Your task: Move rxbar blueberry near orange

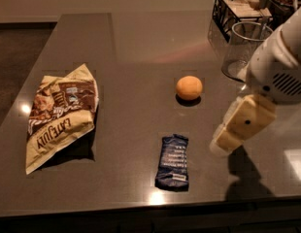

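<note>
Camera view: the rxbar blueberry [173, 161] lies flat near the front edge of a dark countertop [141, 42], its long axis running roughly front to back and its white lettering facing up. The orange [189, 88] sits farther back and slightly to the right, apart from the bar, with bare counter between them. The robot's gripper [227, 139] hangs above the surface just to the right of the bar, angled down and toward it, holding nothing; whether it is open or closed cannot be told from this angle. The step in hand appears to be the reach for the bar. Because the wrapper is thin and lies flat, a good grasp likely means coming down squarely over its middle and closing across the narrow width, then setting it down short of the orange so the fruit is not nudged into rolling. A tan Late July chip bag [60, 115] rests well off to the left, while a clear glass cup [245, 50] and a black wire basket [238, 11] stand at the back right.
</note>
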`<action>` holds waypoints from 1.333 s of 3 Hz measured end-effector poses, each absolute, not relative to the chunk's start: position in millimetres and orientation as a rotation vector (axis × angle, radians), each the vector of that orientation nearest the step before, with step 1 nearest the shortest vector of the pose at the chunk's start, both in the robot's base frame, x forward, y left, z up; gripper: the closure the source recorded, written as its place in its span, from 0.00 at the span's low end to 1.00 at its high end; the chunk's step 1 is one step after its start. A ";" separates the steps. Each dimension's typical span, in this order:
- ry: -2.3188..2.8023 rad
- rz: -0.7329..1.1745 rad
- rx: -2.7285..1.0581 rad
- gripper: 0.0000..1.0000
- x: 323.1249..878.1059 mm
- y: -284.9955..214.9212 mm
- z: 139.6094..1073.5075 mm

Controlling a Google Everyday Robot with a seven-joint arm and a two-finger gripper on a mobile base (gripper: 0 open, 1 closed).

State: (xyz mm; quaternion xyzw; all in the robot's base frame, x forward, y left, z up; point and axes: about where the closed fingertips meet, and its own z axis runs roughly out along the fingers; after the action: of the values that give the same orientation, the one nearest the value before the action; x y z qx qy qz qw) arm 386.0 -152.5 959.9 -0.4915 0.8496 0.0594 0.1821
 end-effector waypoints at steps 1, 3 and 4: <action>2.513 0.157 -1.272 0.00 380.7 -131.2 919.8; 2.678 0.168 -1.146 0.00 376.9 -91.8 865.4; 2.718 0.170 -1.119 0.00 376.5 -76.8 853.9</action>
State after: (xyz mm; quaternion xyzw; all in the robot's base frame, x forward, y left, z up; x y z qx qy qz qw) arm 376.5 -76.8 853.9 -0.3783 0.9186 0.0575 0.0986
